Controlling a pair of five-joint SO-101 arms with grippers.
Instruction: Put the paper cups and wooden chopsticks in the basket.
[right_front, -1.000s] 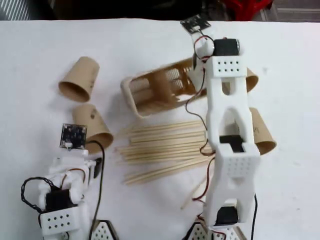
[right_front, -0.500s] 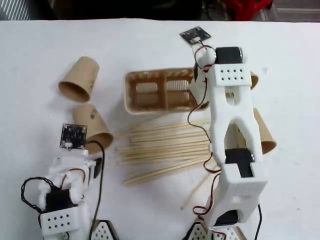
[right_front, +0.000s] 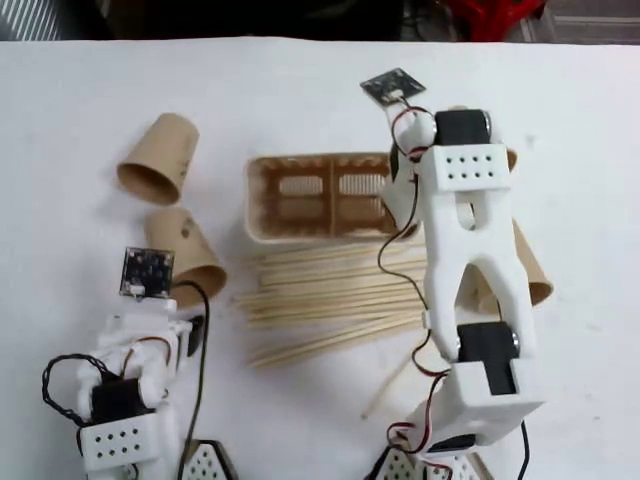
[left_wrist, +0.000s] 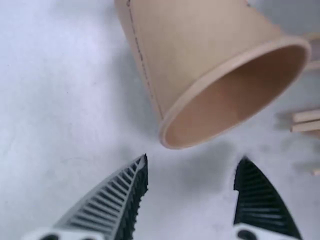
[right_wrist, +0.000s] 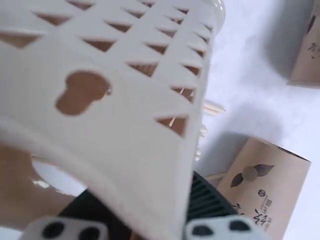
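Note:
The slotted cream basket (right_front: 315, 195) stands with its opening up behind a pile of wooden chopsticks (right_front: 330, 290). My right gripper (right_front: 398, 186) is shut on the basket's right end wall (right_wrist: 115, 100). Two brown paper cups lie on their sides at the left, the far one (right_front: 160, 155) and the near one (right_front: 185, 250). My left gripper (left_wrist: 192, 175) is open just short of the near cup's mouth (left_wrist: 210, 75), not touching it. Two more cups (right_front: 530, 270) (right_front: 507, 160) lie partly hidden under the right arm; one (right_wrist: 265, 185) shows beside the basket.
A single chopstick (right_front: 390, 385) lies apart from the pile, near the right arm's base. The table's far edge runs along the back. Bare white tabletop (right_front: 80, 100) lies at the far left and at the right.
The right gripper has turned the basket from lying slantwise to straight across the table, and drawn it slightly nearer the chopsticks. The left arm has kept still.

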